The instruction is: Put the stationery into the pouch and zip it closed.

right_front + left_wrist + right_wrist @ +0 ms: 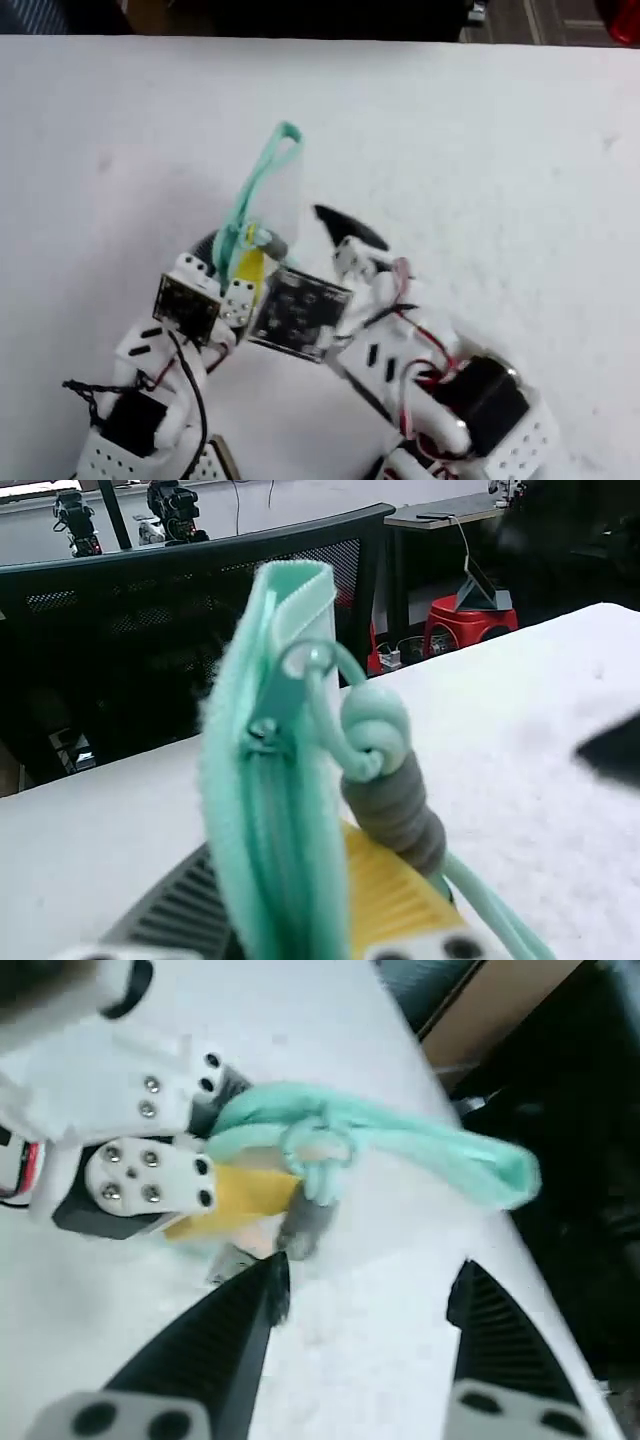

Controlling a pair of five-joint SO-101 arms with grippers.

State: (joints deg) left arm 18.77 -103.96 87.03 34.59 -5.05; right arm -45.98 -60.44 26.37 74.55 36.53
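- Pouch [262,190] up on edge just left of centre in the high view, mint zip band running towards the top of the frame, lower end caught in the left pincer [245,265].
- Left pincer clamped tight on that lower end: yellow pad on one face, grey finger on the other, nothing else in its grip.
- Right pincer [372,1278] spread wide, black fingers well apart, nothing between them; poised near the pouch on its right side in the high view, just above the white desk [480,150], not touching.
- Zip pull [300,665] close to the clamped end of the band, with a mint cord [372,725] knotted through its ring and a grey bead [400,815] dangling just beside the band.
- Contents of the pouch and closure of the zip: impossible to tell from here.
- Handling, by the look of it: light, soft and floppy away from the clamp, apt to bend or twist under any sideways tug.
- Best hold, probably: the knot or the grey bead rather than the small flat pull, being fatter, grippier and easier to pinch.
- Pull best kept straight along the band and against the clamped end, so as to keep the fabric taut.
- Main risk, at a guess: the loose cord swinging away from closing fingers, or the pouch slipping out of the clamp under a hard pull.
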